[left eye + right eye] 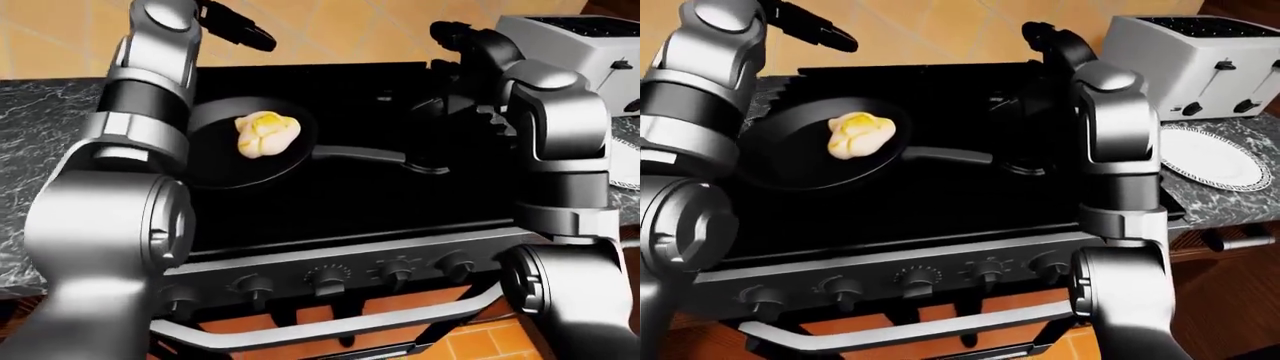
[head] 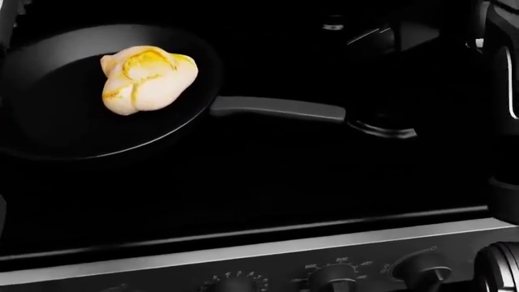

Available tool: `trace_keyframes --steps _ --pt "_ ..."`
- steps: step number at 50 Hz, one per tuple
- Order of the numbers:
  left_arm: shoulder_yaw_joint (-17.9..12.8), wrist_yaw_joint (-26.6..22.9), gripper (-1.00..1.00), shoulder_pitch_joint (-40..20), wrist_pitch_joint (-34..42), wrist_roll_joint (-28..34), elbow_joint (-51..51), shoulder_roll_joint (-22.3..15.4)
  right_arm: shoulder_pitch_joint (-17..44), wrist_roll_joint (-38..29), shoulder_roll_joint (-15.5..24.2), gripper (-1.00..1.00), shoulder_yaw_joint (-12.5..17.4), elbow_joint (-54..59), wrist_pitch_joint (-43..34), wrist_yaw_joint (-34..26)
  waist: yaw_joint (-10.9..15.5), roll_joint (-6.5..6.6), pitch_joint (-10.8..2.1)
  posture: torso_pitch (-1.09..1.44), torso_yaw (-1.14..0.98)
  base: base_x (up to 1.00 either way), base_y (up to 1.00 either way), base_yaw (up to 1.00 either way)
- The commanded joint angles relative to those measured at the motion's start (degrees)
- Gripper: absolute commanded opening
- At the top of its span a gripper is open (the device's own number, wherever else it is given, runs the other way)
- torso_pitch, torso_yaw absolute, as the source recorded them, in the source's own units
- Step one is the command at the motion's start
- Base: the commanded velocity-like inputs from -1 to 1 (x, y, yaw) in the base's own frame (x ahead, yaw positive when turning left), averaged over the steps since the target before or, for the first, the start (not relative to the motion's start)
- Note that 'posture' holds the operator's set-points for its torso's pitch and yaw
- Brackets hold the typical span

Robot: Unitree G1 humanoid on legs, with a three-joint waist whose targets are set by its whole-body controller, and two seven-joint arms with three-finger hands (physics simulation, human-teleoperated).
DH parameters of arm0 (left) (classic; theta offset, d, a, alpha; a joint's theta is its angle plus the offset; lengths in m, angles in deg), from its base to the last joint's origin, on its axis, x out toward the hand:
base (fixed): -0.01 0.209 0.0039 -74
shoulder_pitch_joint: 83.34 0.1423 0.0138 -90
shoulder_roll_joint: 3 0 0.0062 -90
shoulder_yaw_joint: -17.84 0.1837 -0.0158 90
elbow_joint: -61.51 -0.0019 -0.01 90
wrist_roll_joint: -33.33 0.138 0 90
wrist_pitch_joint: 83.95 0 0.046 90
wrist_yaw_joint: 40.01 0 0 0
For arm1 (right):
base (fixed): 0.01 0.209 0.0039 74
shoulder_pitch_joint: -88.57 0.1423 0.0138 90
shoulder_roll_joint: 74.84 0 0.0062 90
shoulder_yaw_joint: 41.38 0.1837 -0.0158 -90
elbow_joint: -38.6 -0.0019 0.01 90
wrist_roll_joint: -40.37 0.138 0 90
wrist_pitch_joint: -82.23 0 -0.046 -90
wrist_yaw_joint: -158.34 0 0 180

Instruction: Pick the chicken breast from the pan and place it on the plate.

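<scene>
On the black stove (image 1: 940,195), the chicken breast (image 2: 148,79) is seen lying untouched in the pan (image 2: 56,121), while the plate (image 1: 1210,154) sits bare at the right. Both hands are raised above; the left hand (image 1: 235,26) looks open-fingered, and the right hand's (image 1: 1045,37) state cannot be told. Everything remains to be done.

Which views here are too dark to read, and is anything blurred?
Head view: nearly all black stove; only the chicken breast and pan handle stand out. Eye views: evenly lit and sharp, showing the plate and toaster clearly. No blur.
</scene>
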Motion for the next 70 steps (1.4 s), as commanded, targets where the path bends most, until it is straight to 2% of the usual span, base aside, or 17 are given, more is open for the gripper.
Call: trace_keyframes --steps 1,4,12,16,20,23,31,41,53,67,70 --pt "1.03 -2.84 1.00 -3.42 0.06 3.28 0.93 -0.55 2.32 -0.21 0.97 1.00 0.85 -2.05 1.32 0.40 -0.07 0.09 -1.92 0.00 0.00 0.00 0.00 0.00" --pt "2.68 -6.41 1.00 -3.21 -1.80 7.42 0.73 -0.21 2.46 -0.24 0.82 1.00 0.75 -1.74 1.49 0.43 0.16 0.09 -1.88 0.00 0.00 0.00 0.00 0.00" --pt "2.77 -14.25 1.00 -2.11 -7.01 14.07 0.15 0.55 2.67 -0.39 0.60 1.00 0.64 -1.26 1.88 0.34 0.34 -0.07 -2.04 0.00 0.00 0.00 0.00 0.00" --pt "3.94 -15.87 1.00 -1.58 -10.04 18.25 0.07 1.27 3.16 -0.52 0.57 1.00 0.45 -0.68 2.09 0.13 0.33 -0.21 -2.17 0.00 0.00 0.00 0.00 0.00" --pt "3.67 -15.60 1.00 -1.59 -10.60 21.12 -0.86 2.02 3.40 -0.63 0.41 1.00 0.37 -0.04 2.57 0.05 0.31 -0.21 -2.32 0.00 0.00 0.00 0.00 0.00" --pt "4.10 -17.16 1.00 -1.58 -10.95 23.52 -1.42 2.19 3.43 -0.71 0.58 1.00 0.45 0.01 2.57 -0.15 0.26 -0.13 -2.45 0.00 0.00 0.00 0.00 0.00" --pt "3.64 -20.56 1.00 -1.59 -10.42 26.94 -1.12 2.74 3.43 -0.80 0.64 1.00 0.53 -0.18 2.48 -0.33 0.12 0.12 -2.70 0.00 0.00 0.00 0.00 0.00" --pt "4.74 -24.76 1.00 -1.54 -10.01 32.83 -2.10 1.04 3.28 -0.75 0.46 1.00 0.56 -0.10 2.71 -0.29 -0.02 0.21 -2.97 0.00 0.00 0.00 0.00 0.00" --pt "4.85 -30.14 1.00 -0.81 -8.39 38.00 -2.21 0.74 2.78 -0.59 0.42 1.00 0.64 -0.38 2.87 -0.26 0.00 0.09 -3.17 0.00 0.00 0.00 0.00 0.00" --pt "4.67 -33.48 1.00 0.83 -7.89 40.66 -0.83 1.68 2.65 -0.37 0.49 1.00 0.65 -0.42 2.93 -0.25 -0.04 0.04 -2.93 0.00 0.00 0.00 0.00 0.00" --pt "4.94 -35.99 1.00 1.11 -7.67 41.28 -0.30 1.58 2.86 -0.41 0.61 1.00 0.62 -0.36 2.79 -0.34 -0.01 0.04 -2.89 0.00 0.00 0.00 0.00 0.00"
